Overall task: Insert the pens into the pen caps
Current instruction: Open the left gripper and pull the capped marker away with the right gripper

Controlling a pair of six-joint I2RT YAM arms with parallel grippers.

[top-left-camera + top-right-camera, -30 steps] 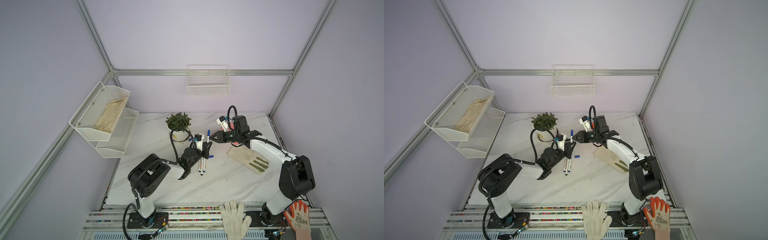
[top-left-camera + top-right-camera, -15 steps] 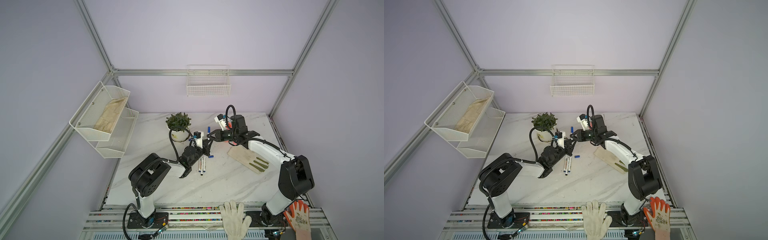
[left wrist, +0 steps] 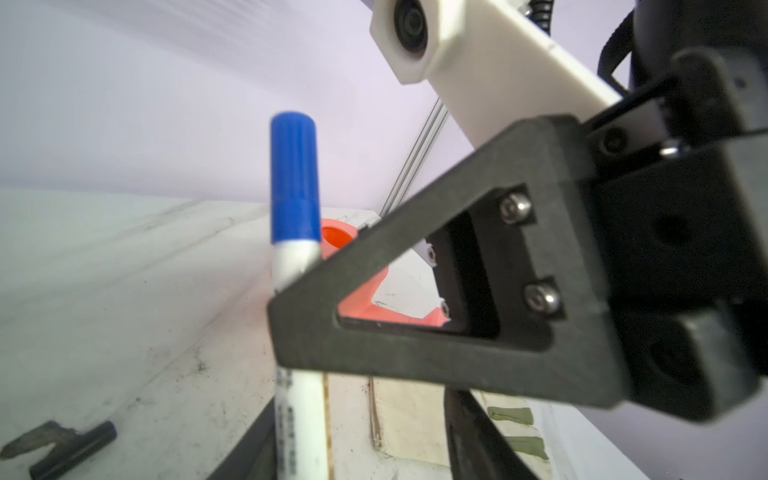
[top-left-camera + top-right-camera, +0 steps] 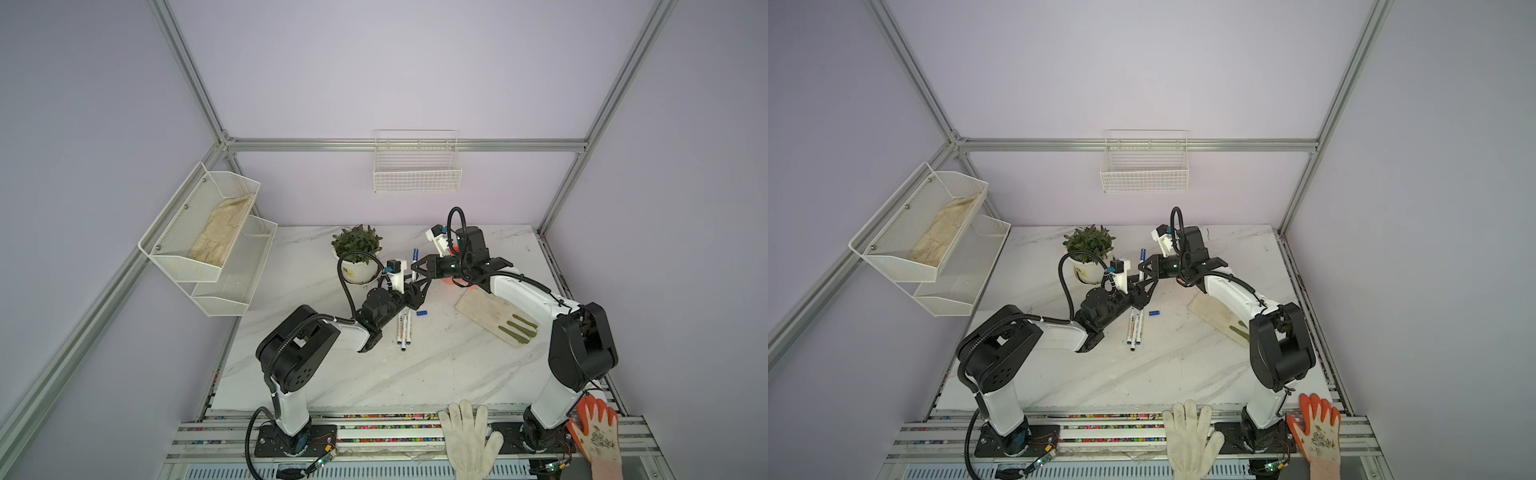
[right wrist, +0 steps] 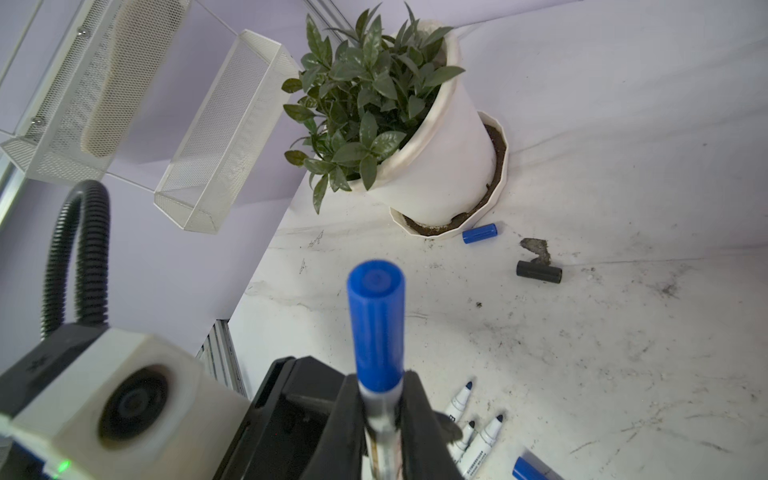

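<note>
Marble tabletop, capped pen pinched in right jaws, left jaws apart, mostly cut off.

Each arm pairs glossy white link shells with bulky matte black joint housings, set on a black base plate trailing thin red and black wires. A ribbed black cable hose arches over each wrist. The left tool and right tool have matte black, open triangular fingers; two silver socket-head screws fasten one finger. Blocky white camera housings with round dark lenses sit at the wrists, and a small green light glows beside one.
</note>
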